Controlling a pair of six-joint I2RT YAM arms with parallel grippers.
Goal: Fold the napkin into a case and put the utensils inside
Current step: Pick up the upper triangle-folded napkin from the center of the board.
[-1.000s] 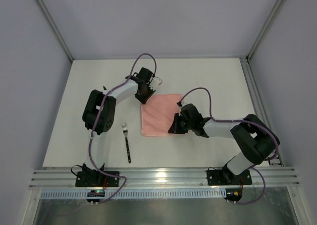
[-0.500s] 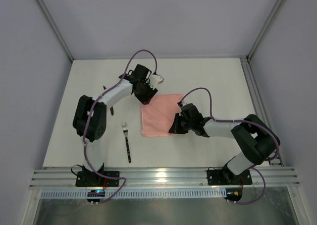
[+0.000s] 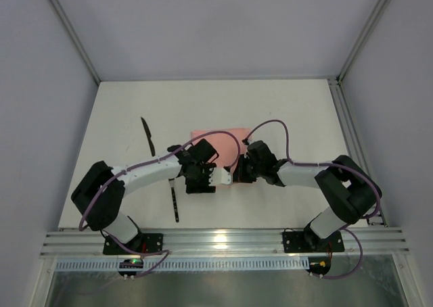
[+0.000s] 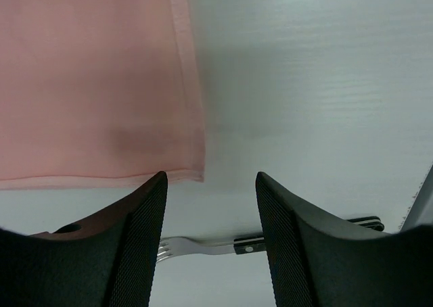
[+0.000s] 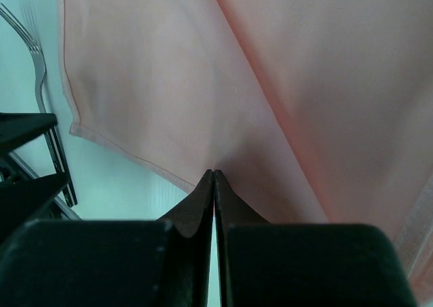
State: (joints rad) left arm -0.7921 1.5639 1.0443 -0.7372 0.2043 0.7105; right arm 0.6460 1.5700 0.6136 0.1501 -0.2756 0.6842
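Pink napkin (image 3: 220,142), thin, limp and light, lies partly folded mid-counter (image 3: 291,111), probably best gripped at hem or corner; right end effector (image 5: 214,175) pinches its edge, left end effector (image 4: 211,185) gapes empty above a corner.

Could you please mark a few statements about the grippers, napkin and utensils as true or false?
1. The right gripper is shut on the napkin. True.
2. The left gripper holds the fork. False: it is open and empty by the napkin's corner, and the fork lies on the table.
3. The knife lies on the napkin. False: it lies on the bare table, well to the napkin's left.
4. The fork lies off the napkin. True.
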